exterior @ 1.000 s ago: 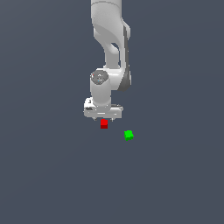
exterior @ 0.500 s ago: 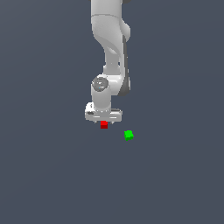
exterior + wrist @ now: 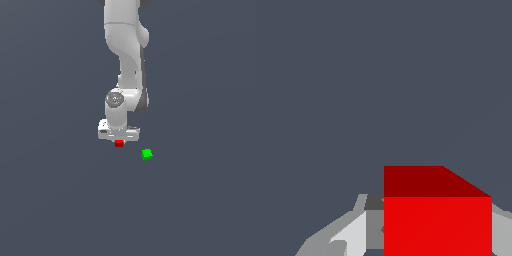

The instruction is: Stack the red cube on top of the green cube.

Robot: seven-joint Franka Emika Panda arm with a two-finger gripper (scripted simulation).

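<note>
The red cube (image 3: 118,143) rests on the grey floor directly under the white hand, and it fills the lower part of the wrist view (image 3: 437,225). My gripper (image 3: 118,140) is down over it, with one finger pressed against each of two opposite sides of the cube. A grey finger (image 3: 353,231) lies flush against one side, and another finger edge touches the far side. The green cube (image 3: 146,154) sits on the floor a short way toward the exterior view's right of the red cube and slightly nearer the camera. It stands apart from the red cube and the gripper.
The white arm (image 3: 127,60) rises straight up from the hand to the top of the exterior view. A plain dark grey floor (image 3: 60,200) surrounds both cubes.
The hand has come down lower onto the red cube. Both cubes stay where they were.
</note>
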